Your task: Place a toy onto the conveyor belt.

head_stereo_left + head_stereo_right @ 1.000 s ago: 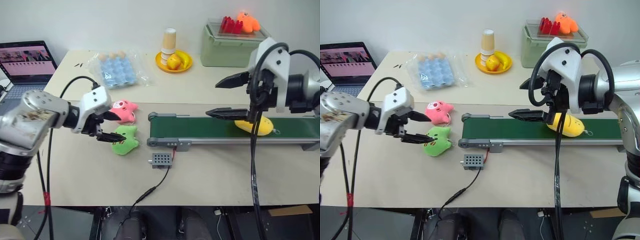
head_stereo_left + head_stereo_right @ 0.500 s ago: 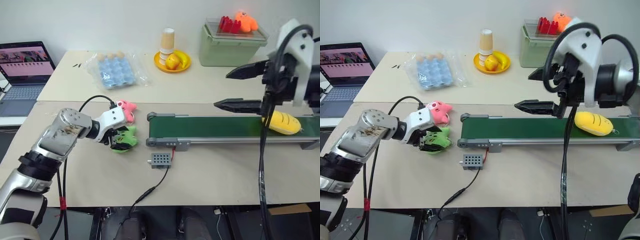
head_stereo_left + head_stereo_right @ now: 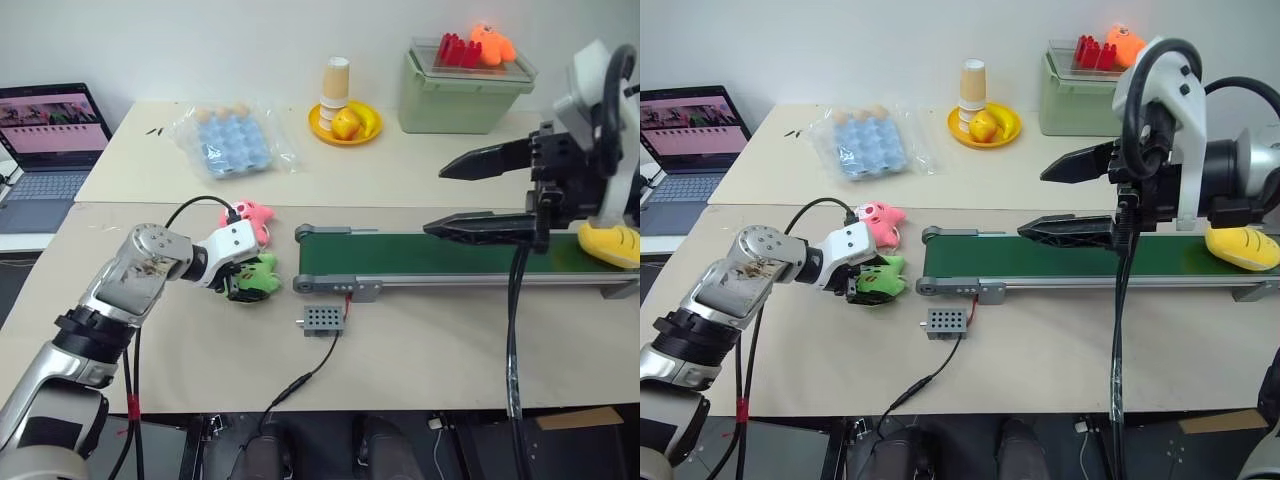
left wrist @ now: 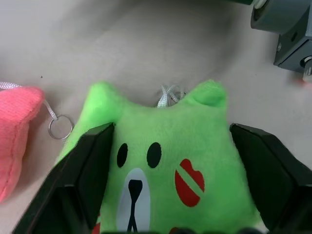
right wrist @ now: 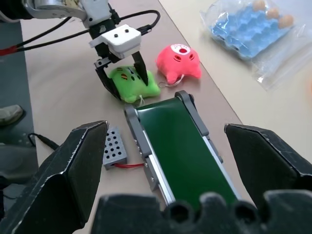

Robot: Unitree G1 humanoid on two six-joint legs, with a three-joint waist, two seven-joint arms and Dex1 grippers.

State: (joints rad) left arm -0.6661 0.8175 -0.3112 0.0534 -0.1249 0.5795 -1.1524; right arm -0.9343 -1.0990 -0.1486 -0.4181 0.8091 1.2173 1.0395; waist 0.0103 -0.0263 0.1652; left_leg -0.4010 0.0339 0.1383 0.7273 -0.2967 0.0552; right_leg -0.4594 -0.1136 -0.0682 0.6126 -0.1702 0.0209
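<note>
In the head views, the left gripper [image 3: 243, 283] is reaching down over the green plush toy [image 3: 259, 277], which is lying on the table [image 3: 150, 360] just left of the conveyor belt [image 3: 420, 255], with a pink plush toy [image 3: 252, 215] just beyond it. The right gripper [image 3: 478, 193] is hovering wide open and empty above the belt; a yellow plush toy [image 3: 610, 243] is riding at the belt's right end.

The left wrist view is showing black fingers [image 4: 87, 165] flanking the green toy's sides; whether they are pressing it, I cannot tell.

The right wrist view is showing the left gripper straddling the green toy beside the belt's end roller [image 5: 184, 95], a small grey box [image 5: 113, 147] nearer.
</note>
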